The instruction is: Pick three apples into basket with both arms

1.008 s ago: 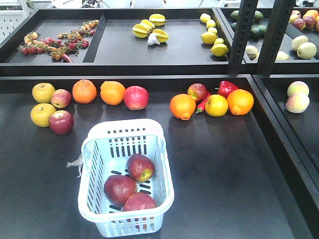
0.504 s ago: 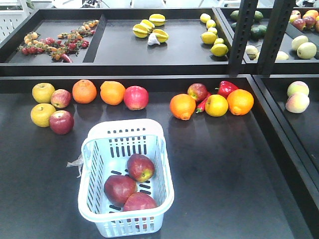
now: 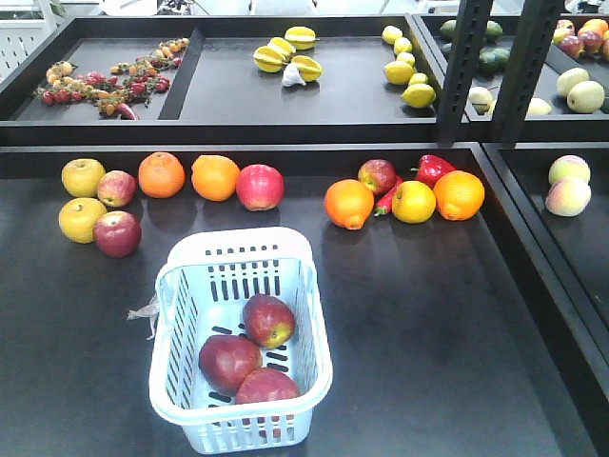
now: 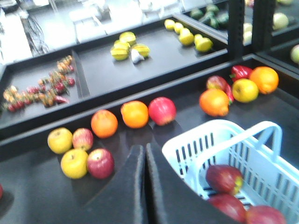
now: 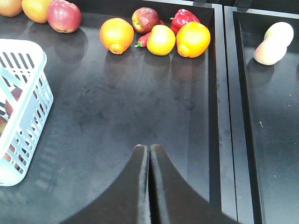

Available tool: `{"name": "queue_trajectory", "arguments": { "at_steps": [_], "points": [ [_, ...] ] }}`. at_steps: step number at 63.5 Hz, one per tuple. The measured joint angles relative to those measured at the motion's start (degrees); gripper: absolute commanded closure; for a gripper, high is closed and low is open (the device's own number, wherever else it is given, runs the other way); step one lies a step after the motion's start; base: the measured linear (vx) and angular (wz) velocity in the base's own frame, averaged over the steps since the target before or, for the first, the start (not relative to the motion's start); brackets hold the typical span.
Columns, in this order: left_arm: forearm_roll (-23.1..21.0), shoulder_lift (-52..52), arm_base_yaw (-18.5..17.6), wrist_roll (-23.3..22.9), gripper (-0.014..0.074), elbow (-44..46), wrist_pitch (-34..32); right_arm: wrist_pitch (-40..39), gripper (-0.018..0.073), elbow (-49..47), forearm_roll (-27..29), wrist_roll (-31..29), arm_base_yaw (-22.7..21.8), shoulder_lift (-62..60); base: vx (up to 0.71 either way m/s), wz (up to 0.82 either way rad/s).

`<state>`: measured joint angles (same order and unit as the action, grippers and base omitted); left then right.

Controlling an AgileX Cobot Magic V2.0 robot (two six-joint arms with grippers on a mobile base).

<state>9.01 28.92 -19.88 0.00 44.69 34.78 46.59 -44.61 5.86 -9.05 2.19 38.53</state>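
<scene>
Your left gripper sits at the bottom centre of its wrist view with both fingers pressed together and nothing between them. Just to its right in that frame is the near wall of the basket, with its flat handle arching across the lower right.

Your right gripper is likewise closed and empty, low in the centre of its own view above bare dark tabletop; the basket shows at that frame's left edge, well apart from the fingers.

In the front view, the basket stands in the lower centre of the frame, and the three apples lie inside it, bunched toward the near end: one higher and to the right, two lower and touching each other.

Beyond the basket, along the back of the tabletop, you see a row of loose fruit: yellow apples and small red ones at the left, two oranges and a pink-red apple in the middle, and a second cluster with a red pepper to the right.
</scene>
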Motion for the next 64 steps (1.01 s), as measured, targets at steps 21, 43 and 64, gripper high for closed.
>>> {"name": "queue_trajectory", "arguments": {
  "at_steps": [21,43,64],
  "points": [
    [-1.3,-15.9,9.8,0.0,0.0604,-25.5,-19.4,0.0,0.0568,0.0,0.0,0.0,0.0,0.0,0.0,0.0],
    [-8.0,-29.1,18.0,0.0,0.0604,-44.8,-28.3,0.0,0.0568,0.0,0.0,0.0,0.0,0.0,0.0,0.0],
    [-9.0,-29.3,18.1,0.0,0.0604,-46.1,-31.1,0.1,0.0568,0.0,-0.1,0.0,0.0,0.0,0.0,0.0]
  ]
}}
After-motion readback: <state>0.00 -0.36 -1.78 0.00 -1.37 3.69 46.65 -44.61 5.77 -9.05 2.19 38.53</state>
